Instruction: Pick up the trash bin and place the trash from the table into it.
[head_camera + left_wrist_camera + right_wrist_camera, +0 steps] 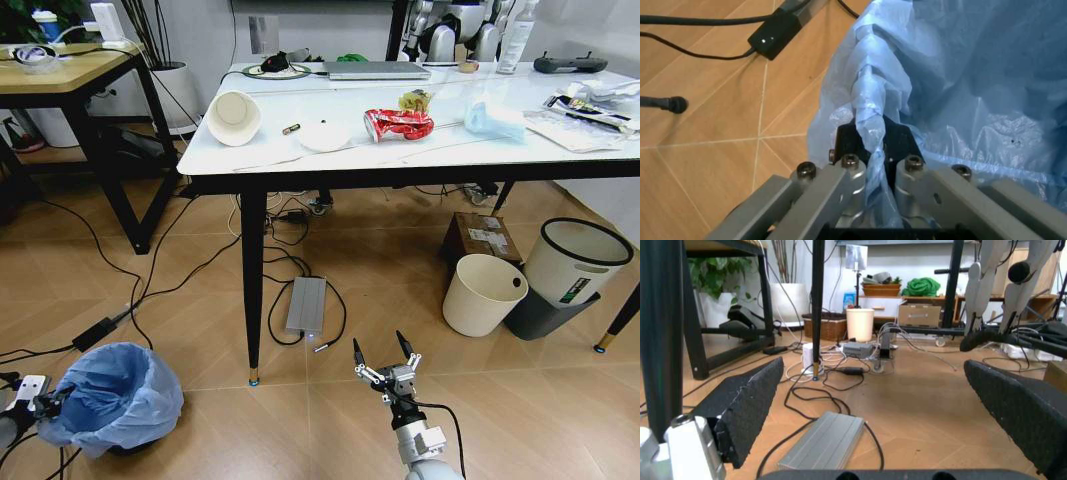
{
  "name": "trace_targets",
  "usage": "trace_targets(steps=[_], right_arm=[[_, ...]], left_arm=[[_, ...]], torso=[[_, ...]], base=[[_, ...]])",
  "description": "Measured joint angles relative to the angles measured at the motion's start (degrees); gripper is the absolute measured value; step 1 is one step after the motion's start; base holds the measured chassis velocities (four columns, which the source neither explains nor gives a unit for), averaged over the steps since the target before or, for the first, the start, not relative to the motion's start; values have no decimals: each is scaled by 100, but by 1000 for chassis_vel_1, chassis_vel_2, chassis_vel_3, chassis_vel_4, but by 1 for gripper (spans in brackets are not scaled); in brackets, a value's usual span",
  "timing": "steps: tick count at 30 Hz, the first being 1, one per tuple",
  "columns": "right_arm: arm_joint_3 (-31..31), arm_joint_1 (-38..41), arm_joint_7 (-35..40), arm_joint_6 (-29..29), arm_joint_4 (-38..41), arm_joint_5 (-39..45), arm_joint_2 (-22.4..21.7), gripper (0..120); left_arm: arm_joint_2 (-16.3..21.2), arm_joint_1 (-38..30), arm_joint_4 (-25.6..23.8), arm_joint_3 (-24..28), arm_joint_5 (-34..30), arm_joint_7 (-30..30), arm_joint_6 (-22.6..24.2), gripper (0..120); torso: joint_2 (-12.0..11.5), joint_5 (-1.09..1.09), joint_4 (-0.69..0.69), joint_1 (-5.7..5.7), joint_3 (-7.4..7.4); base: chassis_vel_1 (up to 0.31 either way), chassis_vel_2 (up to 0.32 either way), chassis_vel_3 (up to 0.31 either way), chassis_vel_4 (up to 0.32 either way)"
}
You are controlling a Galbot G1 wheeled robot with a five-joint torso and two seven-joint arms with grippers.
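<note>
Left gripper [870, 145] jaws clamped on trash bin [118, 396] rim

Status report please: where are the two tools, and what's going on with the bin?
Left tool shut on bin's bag rim, down on the floor. Right tool open, low by the table. Trash untouched on top.

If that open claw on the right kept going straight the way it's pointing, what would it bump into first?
Probably something at the far side under the table, past the flat grey metal box lying on the floor just ahead of the right gripper, though depth is hard to judge. Its open fingers point level, toward the space under the table.
</note>
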Motion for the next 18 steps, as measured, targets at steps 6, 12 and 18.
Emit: trace_targets(steps=[6, 12, 18], right_arm=[[0, -19, 0, 0, 30, 5, 0, 100], [5, -35, 1, -3, 64, 8, 0, 100], [25, -54, 3, -16, 110, 7, 2, 100]], left_arm=[[-55, 13, -83, -27, 70, 5, -5, 0], [-38, 419, -793, -333, -112, 151, -2, 0], [-43, 762, -1367, -503, -358, 529, 16, 0]], torso=[[0, 0, 1, 0, 0], [0, -2, -1, 0, 0], [0, -2, -1, 0, 1]], base=[[0, 0, 0, 0], [0, 0, 0, 0], [0, 0, 0, 0]])
